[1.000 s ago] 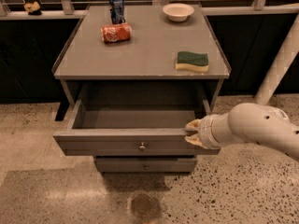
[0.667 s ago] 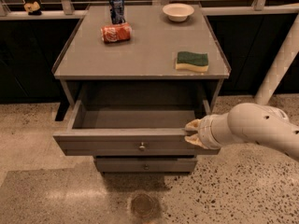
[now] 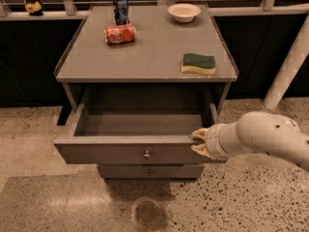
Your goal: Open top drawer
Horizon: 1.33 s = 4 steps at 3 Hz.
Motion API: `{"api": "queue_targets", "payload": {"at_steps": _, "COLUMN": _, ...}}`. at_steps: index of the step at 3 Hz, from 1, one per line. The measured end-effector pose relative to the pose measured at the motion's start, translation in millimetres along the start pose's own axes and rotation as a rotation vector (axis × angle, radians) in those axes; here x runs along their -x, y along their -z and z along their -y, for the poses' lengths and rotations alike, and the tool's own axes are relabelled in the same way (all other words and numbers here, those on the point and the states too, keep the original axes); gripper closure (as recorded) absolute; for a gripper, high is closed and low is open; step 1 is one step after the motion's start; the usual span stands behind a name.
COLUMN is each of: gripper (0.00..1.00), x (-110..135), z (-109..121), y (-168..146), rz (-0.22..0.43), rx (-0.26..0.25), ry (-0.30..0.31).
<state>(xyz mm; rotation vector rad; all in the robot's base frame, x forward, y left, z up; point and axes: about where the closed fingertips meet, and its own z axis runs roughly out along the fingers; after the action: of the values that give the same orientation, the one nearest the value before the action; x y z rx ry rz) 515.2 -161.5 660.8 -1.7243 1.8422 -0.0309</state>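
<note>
Counter (image 3: pixel 154 47) top, left side: blue can (image 3: pixel 120 7) upright at the back, red can (image 3: pixel 119 34) on its side just in front of it.

Top drawer (image 3: pixel 120 151), below the counter edge: pulled well out, interior visible, knob (image 3: pixel 146 154) at the centre of its front. Lower drawer (image 3: pixel 150 171) shut; only a strip of its front shows under the open one.

Right of centre on the counter: bowl (image 3: pixel 184 12) at the back, sponge (image 3: pixel 198 64) near the front right corner, green side up.

End effector (image 3: pixel 199 142) is at the right end of the top drawer front, touching it. Holding the front by its top edge; open or closed: cannot tell. Arm (image 3: pixel 263 137) enters low from the right.

Judgement: task looks essentially done, as the drawer is out by most of its visible depth. Left at most: a little more travel, then release and withdrawal.
</note>
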Motion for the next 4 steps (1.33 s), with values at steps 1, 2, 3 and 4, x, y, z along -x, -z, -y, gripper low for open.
{"api": "queue_targets", "payload": {"at_steps": 1, "gripper": 1.0, "x": -4.1, "z": -13.8, "y": 1.5, "rz": 0.009, "rx": 0.011, "ry": 0.003}}
{"api": "queue_targets", "payload": {"at_steps": 2, "gripper": 1.0, "x": -2.4, "z": -12.3, "y": 5.0, "rz": 0.009, "rx": 0.011, "ry": 0.003}}
{"api": "queue_targets", "payload": {"at_steps": 3, "gripper": 1.0, "x": 2.9, "z": -18.6, "y": 11.7, "rz": 0.014, "rx": 0.014, "ry": 0.012}}
{"api": "queue_targets", "payload": {"at_steps": 4, "gripper": 1.0, "x": 2.9, "z": -18.6, "y": 11.6, "rz": 0.014, "rx": 0.014, "ry": 0.012}}
